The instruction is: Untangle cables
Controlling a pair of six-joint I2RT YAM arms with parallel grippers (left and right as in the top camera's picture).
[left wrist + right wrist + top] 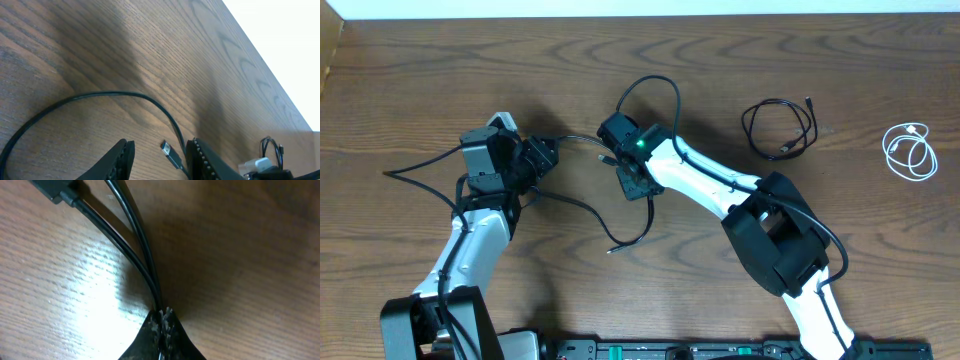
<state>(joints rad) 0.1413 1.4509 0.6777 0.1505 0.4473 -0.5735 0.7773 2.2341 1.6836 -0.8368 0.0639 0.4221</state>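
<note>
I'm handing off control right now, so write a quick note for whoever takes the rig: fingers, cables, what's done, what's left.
Right gripper: fingers shut, pinching two strands of the loose black cable.
Left gripper: fingers open, raised over the table. A black plug end lies beyond them, not gripped.
Cables: the coiled black cable and the white cable lie apart on the right side of the table.
Done: those two are separated.
Left: the loose black cable sprawls in loops between the two arms. It needs straightening and laying aside.
</note>
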